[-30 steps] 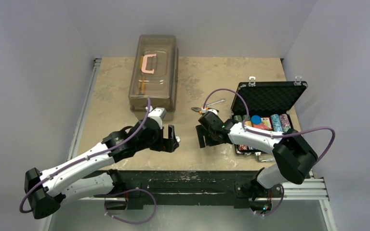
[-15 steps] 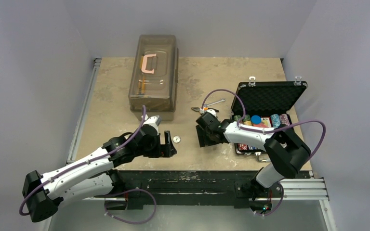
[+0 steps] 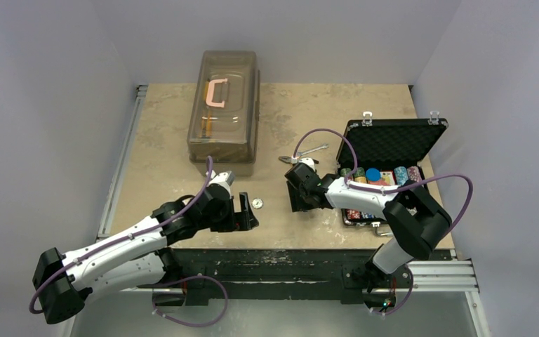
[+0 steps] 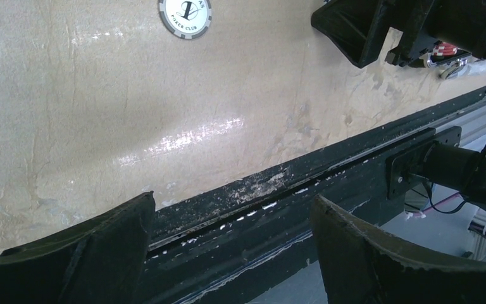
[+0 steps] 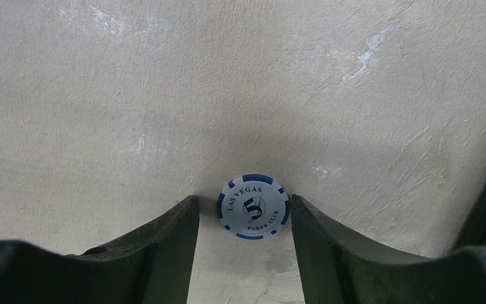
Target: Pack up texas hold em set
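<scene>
Right jaws either side of blue-edged chip [image 5: 253,206]

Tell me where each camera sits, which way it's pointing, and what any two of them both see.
Top camera: above and behind the arms, looking down on the table, open case and brown box; both arms show.
Left wrist camera: looks along the near table edge; its own open fingers frame the bottom.
Right wrist camera: looks straight down at a blue chip between its own fingers.
Shared: all three see the grey chip.
</scene>
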Available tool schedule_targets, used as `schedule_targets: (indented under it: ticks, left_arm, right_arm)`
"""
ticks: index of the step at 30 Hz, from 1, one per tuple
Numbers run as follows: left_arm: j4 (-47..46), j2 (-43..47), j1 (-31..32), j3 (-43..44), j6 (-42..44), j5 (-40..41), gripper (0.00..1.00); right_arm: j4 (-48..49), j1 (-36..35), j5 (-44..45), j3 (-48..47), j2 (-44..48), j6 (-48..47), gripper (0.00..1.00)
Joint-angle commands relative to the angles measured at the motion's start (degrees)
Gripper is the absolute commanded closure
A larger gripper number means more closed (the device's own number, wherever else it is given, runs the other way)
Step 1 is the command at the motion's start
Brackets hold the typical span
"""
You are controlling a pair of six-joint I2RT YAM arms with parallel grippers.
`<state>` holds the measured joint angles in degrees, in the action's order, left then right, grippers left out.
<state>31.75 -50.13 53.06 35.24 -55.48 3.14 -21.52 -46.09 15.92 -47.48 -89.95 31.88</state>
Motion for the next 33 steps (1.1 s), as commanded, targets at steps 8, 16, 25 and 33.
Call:
schedule_targets:
  ticks: [8, 16, 25, 33]
  left_arm:
    - [-3.08, -0.13, 0.29, -0.03, -1.41, -1.28, 0.12]
    - [-3.53, -1.95, 0.29, 0.83, -0.85, -1.72, 0.11]
    - [-6.20, -3.87, -0.87, 0.60, -1.41, -2.86, 0.11]
    - [-16.92, -3.85, -6.22, -5.77, -7.17, -11.17, 0.13]
  right_arm:
    - [-0.88, -0.02, 1.26, 1.05, 0.45, 0.54, 0.50]
    - [-0.95, -0.01, -0.37, 2.14, 1.03, 0.65, 0.58]
    - [4.65, -0.05, -0.85, 3.62, 2.78, -1.30, 0.69]
    - [6.27, 0.03, -0.28, 3.10, 6.37, -0.89, 0.72]
